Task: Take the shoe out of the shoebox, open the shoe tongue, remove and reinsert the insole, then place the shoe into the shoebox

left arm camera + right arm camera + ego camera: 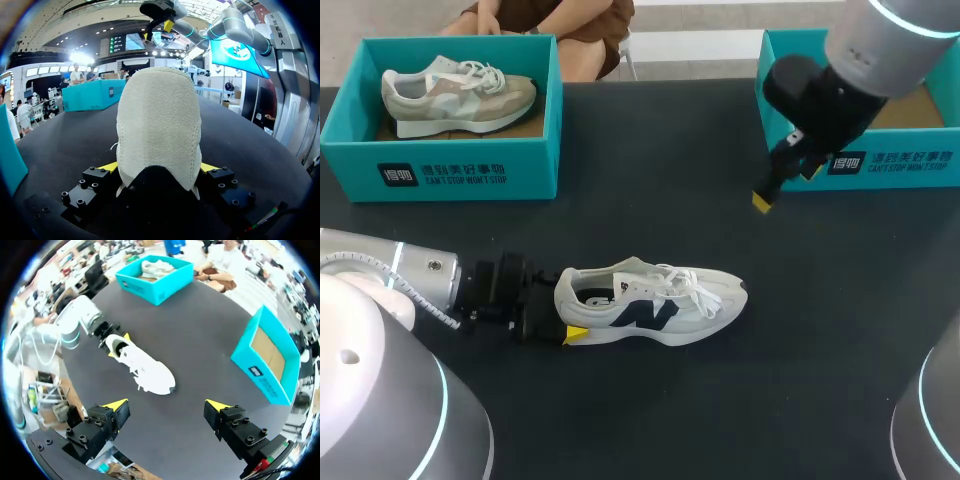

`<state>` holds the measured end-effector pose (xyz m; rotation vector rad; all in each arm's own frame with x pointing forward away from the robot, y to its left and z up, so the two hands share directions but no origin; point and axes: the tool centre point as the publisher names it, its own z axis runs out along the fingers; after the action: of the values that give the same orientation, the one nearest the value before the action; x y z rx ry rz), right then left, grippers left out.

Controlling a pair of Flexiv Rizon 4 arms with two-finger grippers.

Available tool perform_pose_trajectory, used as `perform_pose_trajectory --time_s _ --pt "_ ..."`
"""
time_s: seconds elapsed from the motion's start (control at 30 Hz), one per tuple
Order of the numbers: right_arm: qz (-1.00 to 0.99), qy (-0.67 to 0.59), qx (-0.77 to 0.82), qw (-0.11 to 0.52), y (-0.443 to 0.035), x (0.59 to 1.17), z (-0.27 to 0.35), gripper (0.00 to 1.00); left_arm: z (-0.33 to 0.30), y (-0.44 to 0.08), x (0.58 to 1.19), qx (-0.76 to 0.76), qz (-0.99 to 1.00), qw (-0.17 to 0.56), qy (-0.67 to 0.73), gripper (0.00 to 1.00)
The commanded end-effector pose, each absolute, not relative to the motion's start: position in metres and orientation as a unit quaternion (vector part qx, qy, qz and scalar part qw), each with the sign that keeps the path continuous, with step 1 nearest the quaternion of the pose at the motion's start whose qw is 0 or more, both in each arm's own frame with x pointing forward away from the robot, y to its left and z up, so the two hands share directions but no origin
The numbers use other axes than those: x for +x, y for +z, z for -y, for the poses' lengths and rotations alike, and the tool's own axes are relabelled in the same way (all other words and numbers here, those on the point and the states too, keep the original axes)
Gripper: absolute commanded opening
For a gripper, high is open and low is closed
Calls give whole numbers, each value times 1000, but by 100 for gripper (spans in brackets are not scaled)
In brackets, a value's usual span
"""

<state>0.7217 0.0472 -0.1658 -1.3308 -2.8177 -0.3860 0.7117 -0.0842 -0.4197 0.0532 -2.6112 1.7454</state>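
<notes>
L claw [159, 167] clamped on heel of white shoe [157, 120], both tips touching | shoe stood on sole mid table [820, 350], toe to R | R claw [166, 404] wide open, held nothing, above table by R shoebox [880, 165]

A white shoe [650, 303] stands upright mid-tabletop [620, 420], toe pointing right. The left tool [566, 308] sits at its heel, one yellow tip against the near side. The right tool [786, 188] hangs before the right shoebox [890, 165]. The left shoebox [450, 170] holds a beige shoe [455, 95].
</notes>
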Motion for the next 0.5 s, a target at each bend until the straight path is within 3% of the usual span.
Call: perform_pose_trajectory --time_s 0.03,0.5 --pt "860 -101 -501 8 -165 724 -53 100 88 -425 710 17 832 1 554 0" --pt "795 -42 -605 -30 -207 741 -147 100 88 -425 710 17 832 1 554 0"
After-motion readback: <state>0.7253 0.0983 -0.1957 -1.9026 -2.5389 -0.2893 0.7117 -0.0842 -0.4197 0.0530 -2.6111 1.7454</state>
